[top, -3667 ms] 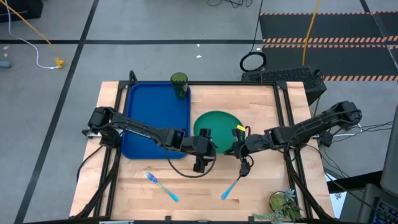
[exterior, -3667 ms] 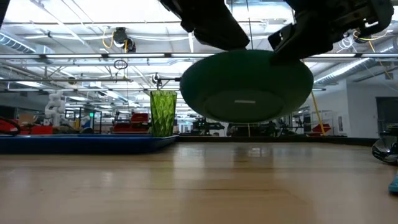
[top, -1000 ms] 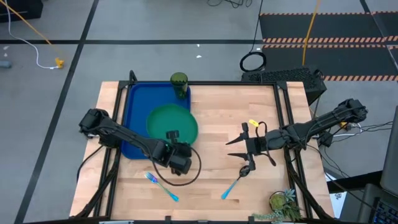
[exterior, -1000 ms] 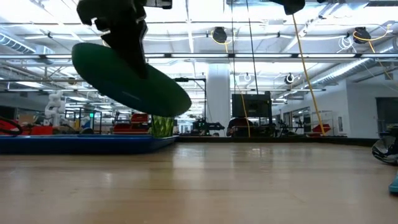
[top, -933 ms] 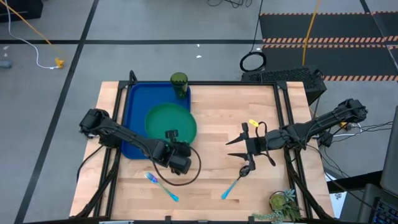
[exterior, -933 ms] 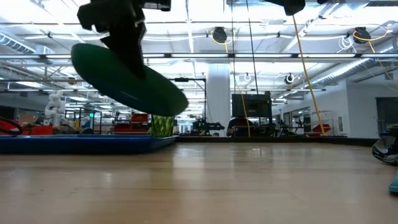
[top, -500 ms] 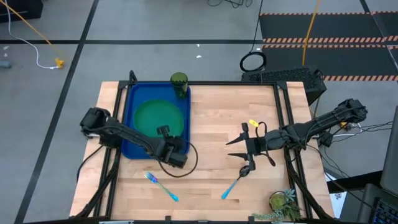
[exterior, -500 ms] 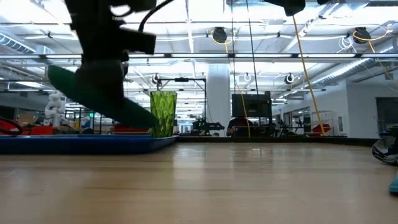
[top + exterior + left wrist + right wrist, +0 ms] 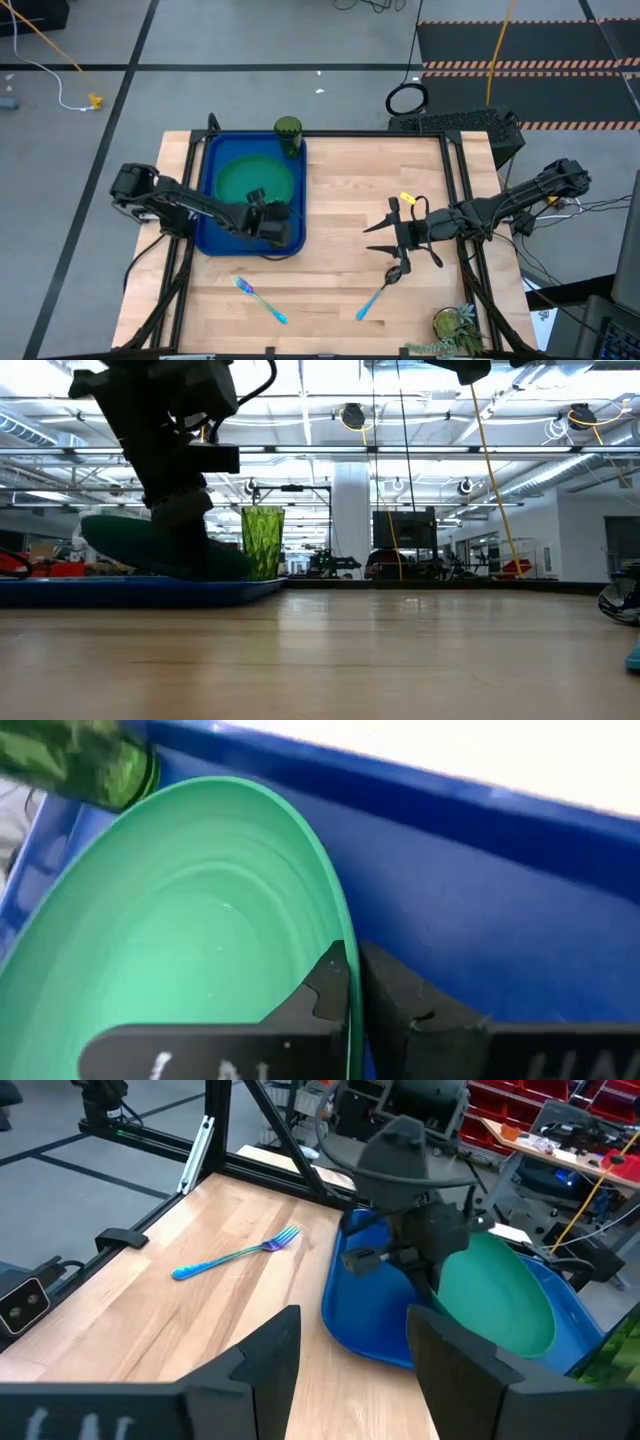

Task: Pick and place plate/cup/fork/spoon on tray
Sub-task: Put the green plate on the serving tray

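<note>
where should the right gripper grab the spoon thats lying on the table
Probably at the light blue handle of the spoon, coming straight down from above with the fingers across it. It lies flat on bare wood, so its slim straight handle is an easier pinch than the rounded dark bowl. The right gripper hangs open close by.

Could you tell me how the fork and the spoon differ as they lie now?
The fork lies near the table's front left, the spoon front right. The fork's head is pale; the spoon's bowl is dark. The open right gripper hovers by the spoon; nothing is near the fork. Both have light blue handles and lie off the tray.
</note>
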`<state>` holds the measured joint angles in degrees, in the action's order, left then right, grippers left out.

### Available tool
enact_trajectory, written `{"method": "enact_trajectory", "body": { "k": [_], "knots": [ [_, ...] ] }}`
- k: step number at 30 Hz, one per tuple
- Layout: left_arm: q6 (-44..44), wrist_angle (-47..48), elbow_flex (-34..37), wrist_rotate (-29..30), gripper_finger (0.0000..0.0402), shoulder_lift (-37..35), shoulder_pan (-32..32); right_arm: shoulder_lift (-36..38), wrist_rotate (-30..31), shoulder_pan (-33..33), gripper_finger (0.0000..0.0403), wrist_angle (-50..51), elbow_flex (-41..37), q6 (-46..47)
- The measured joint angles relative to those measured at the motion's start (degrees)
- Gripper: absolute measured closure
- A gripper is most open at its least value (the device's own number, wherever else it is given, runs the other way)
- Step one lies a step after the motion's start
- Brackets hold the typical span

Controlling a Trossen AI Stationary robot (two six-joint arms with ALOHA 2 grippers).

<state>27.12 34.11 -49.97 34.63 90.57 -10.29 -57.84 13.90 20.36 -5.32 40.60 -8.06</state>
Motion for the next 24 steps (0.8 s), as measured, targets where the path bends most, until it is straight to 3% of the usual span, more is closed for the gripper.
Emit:
{"method": "enact_trajectory", "body": {
  "k": [8,24],
  "knots": [
    [-8.0,-13.1,6.0,-2.6,0.0393,0.0,3.6,0.0,0.0,0.0,0.0227,0.0,0.0,-0.1],
    [-10.4,-15.9,7.7,-3.5,0.0368,0.0,4.4,0.0,0.0,0.0,0.0227,0.0,0.0,-0.1]
  ]
}}
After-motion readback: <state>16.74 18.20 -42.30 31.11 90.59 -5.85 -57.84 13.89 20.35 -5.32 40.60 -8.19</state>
